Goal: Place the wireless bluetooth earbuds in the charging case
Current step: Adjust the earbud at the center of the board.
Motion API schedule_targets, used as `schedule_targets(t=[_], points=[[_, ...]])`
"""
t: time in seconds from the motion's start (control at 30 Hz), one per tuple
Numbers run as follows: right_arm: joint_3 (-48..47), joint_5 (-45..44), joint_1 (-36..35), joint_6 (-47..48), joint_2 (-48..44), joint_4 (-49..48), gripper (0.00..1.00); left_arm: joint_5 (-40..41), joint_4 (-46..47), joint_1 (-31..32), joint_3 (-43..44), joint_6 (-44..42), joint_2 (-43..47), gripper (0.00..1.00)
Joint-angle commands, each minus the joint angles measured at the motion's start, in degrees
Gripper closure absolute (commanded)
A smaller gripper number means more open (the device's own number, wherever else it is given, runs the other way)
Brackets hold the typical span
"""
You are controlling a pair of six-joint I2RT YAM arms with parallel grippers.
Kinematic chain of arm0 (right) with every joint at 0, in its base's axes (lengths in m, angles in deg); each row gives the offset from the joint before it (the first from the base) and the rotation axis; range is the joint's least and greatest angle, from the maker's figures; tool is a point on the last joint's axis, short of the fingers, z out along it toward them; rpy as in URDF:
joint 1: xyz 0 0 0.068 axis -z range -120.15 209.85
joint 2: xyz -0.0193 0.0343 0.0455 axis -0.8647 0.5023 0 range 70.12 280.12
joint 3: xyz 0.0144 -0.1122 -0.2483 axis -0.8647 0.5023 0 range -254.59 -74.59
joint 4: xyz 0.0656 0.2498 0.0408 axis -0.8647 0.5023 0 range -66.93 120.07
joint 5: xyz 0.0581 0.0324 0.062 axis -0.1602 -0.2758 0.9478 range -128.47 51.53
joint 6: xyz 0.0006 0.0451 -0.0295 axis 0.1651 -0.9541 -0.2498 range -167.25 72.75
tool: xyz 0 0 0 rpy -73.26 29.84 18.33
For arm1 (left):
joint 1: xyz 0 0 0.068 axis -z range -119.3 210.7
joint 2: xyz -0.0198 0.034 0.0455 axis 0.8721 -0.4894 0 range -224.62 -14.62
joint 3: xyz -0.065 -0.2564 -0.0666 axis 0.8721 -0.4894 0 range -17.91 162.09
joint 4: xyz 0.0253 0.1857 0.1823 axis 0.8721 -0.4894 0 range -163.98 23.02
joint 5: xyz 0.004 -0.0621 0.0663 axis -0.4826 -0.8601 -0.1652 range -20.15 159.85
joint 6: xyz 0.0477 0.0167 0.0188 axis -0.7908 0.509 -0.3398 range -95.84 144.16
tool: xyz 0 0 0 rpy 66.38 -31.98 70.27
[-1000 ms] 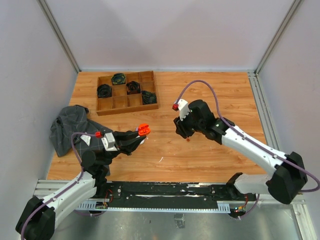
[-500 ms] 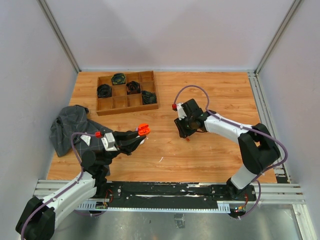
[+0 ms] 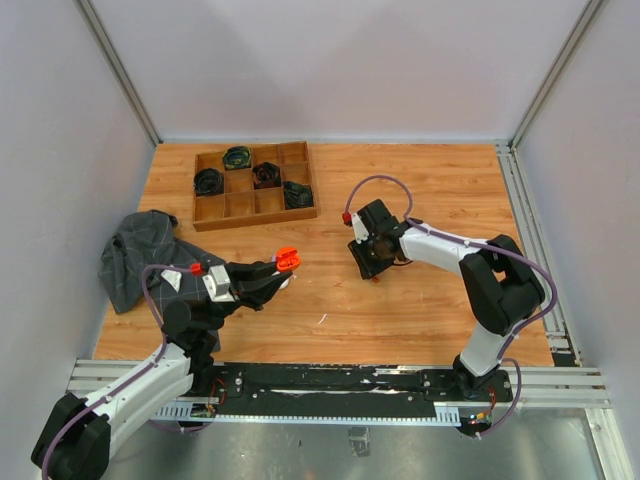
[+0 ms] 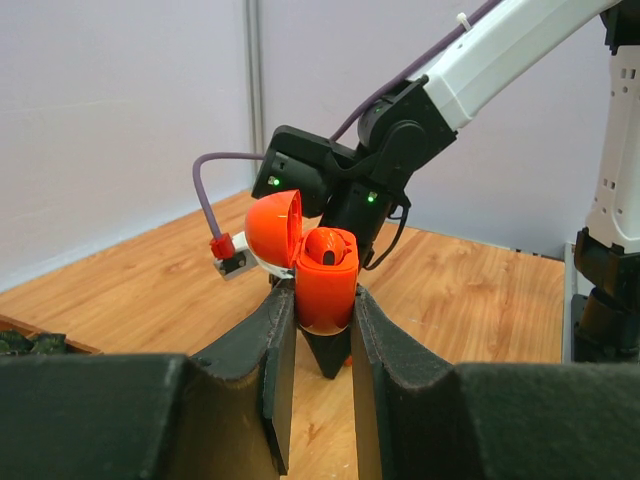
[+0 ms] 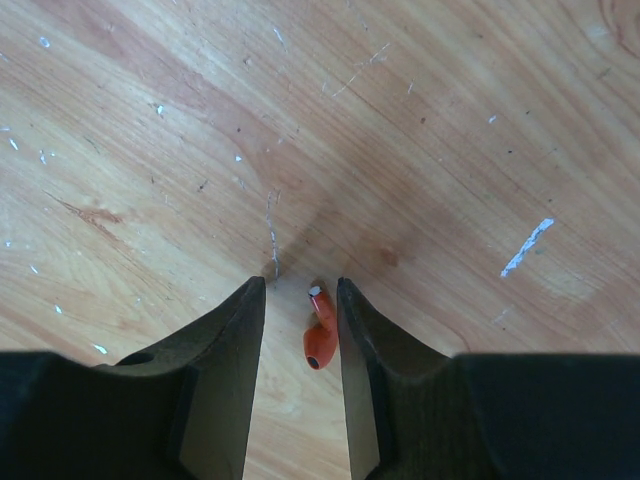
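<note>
1. Two black two-finger grippers over the light wooden table (image 3: pixel 430 180), the left one raised high and the right one low, both on the near side of the brown wooden divided tray (image 3: pixel 243 205).
2. Left gripper (image 3: pixel 283 272) nearer than the tray's near right corner and well apart from it; fingers (image 4: pixel 275 350) closed tight on the small orange-red plastic charging case (image 4: pixel 325 285), one finger on each flank.
3. Case upright between those fingers, its round lid (image 4: pixel 275 225) swung open to the left in the left wrist view; inside of the body too dim to tell anything about its content.
4. Right gripper (image 3: pixel 370 268) to the right of the tray and slightly nearer, pointing down at the table; fingers (image 5: pixel 225 380) parted only by a narrow gap.
5. Tiny orange-red earbud (image 5: pixel 318 340) lying flat on the table in that gap, just beside the finger on the right of the right wrist view; contact with this finger not possible to tell, nothing gripped yet.
6. From above, the same earbud (image 3: pixel 376 281) only a red dot at the gripper's tips.
7. Four dark coiled bundles (image 3: pixel 209 182) in separate compartments of the tray; crumpled grey cloth (image 3: pixel 140 255) just beside its near left corner.
</note>
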Motion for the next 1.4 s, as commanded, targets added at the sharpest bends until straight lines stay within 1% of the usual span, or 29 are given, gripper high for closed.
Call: schedule_targets(t=[0.0, 0.27, 0.83, 1.13, 1.37], points=[[-1.3, -0.4, 0.6, -0.5, 0.5, 2.6, 0.64, -0.1, 0.9, 0.3, -4.7, -0.3, 0.2, 1.0], [-1.1, 1.4, -1.5, 1.1, -0.6, 6.8, 0.64, -0.1, 1.0, 0.3, -4.8, -0.3, 0.4, 1.0], [-1.4, 0.2, -5.3, 5.1, -2.5, 17.1, 0.64, -0.1, 1.2, 0.3, -4.9, -0.1, 0.3, 1.0], [-0.6, -0.2, -5.7, 4.2, -3.2, 20.1, 0.64, -0.1, 1.2, 0.3, -4.9, -0.1, 0.2, 1.0], [-3.2, -3.7, -6.7, 1.2, -8.0, 22.6, 0.64, 0.1, 1.3, 0.3, -4.9, 0.0, 0.1, 1.0]])
